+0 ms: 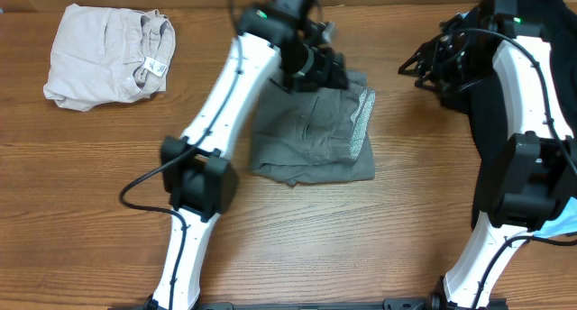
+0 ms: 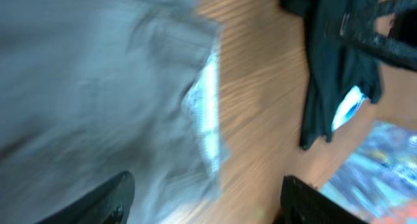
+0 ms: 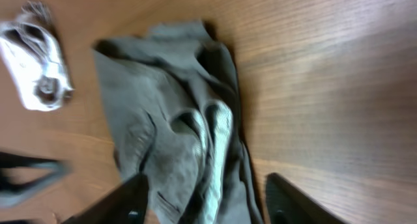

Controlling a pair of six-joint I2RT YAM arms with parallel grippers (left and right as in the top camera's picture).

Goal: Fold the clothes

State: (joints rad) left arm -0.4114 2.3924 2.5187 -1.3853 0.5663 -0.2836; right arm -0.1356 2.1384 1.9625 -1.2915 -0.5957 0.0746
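Closest to the lens in the left wrist view: left gripper (image 2: 208,201), jaws spread wide, nothing between them. Hovers above the shorts (image 2: 98,87), near the edge with the pale mesh lining (image 2: 208,120). Same for the right gripper (image 3: 212,201): jaws spread and empty, looking down on the same shorts from the other side, off to their right in the overhead view.

Shorts in the middle of the table (image 1: 361,247), folded roughly into a rumpled block, mesh showing at the right edge, layers not quite aligned. Far left, a cream garment (image 1: 104,53) in a loose bundle with a white label (image 1: 153,68). At the right, under the right arm (image 1: 527,85), a black T-shirt (image 1: 491,130), not folded as far as visible.

Probably light and soft, thin woven cloth: bends at once, keeps no shape, sags when lifted by one point. Likely not slippery on the wood, and not fragile. Probably thicker and a little stiffer at the waistband and seams, so better to pinch there, or at two corners of one edge, one gripper on each, through all layers. Some risk of catching only the top layer or the loose mesh and so opening the fold.
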